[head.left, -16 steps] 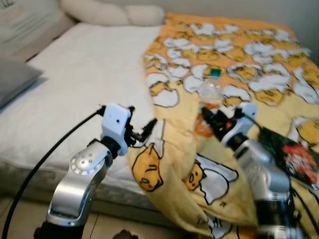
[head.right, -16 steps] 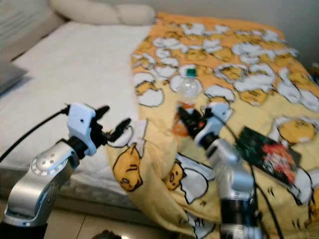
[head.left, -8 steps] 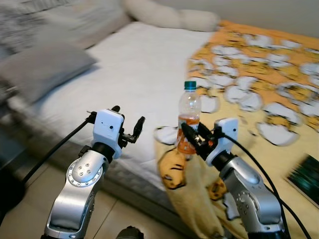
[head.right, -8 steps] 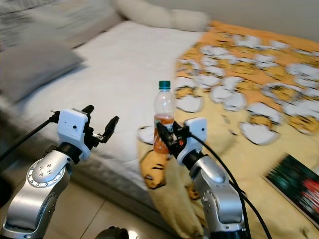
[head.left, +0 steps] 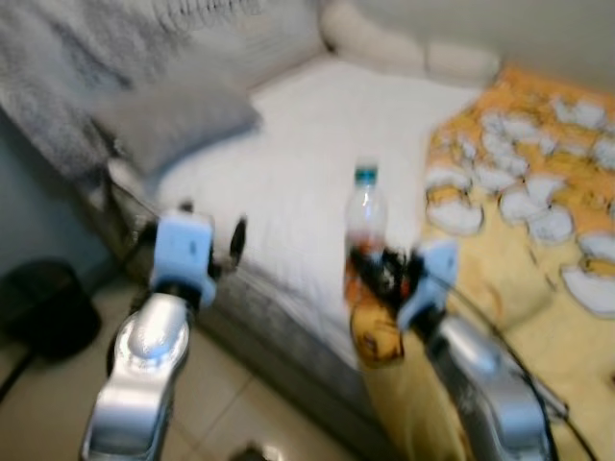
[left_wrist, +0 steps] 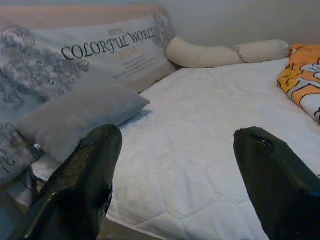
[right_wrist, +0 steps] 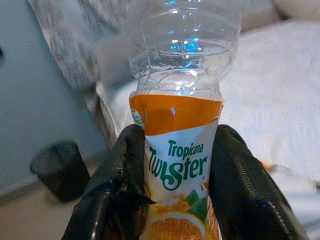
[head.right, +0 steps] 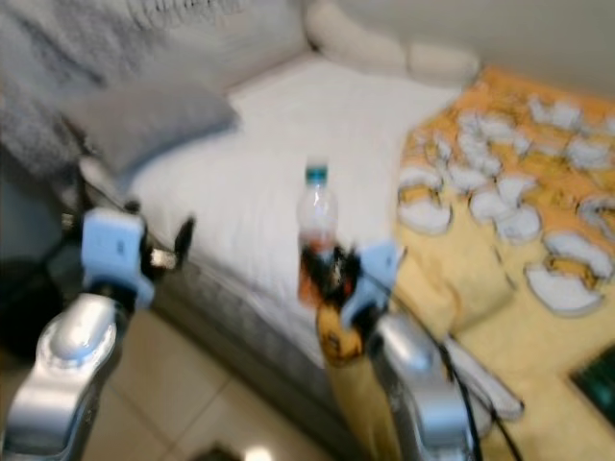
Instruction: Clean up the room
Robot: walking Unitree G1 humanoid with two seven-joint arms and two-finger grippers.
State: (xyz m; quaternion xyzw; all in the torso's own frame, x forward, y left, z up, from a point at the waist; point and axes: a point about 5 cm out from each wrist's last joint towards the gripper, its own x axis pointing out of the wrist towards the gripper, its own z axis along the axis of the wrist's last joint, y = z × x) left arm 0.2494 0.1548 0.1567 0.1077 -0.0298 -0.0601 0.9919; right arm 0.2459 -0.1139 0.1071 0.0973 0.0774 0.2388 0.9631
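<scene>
Right end effector (head.left: 377, 274), centre of the left eye frame, is clamped on the bottle (head.left: 364, 226), which stands upright in its grip above the near edge of the bed (head.left: 317, 182); the right wrist view shows a black finger (right_wrist: 122, 195) pressed to each side of the orange label (a clear plastic juice bottle with a teal cap, seemingly empty). Left end effector (head.left: 226, 245), centre-left of the frame, hovers over the bed's near side with fingers (left_wrist: 80, 185) spread apart and nothing between them. A grey pillow (head.left: 178, 120) lies at upper left, a yellow patterned blanket (head.left: 538, 211) covers the right side, and a dark bin (head.left: 48, 307) sits on the floor at lower left. Head views are blurred
</scene>
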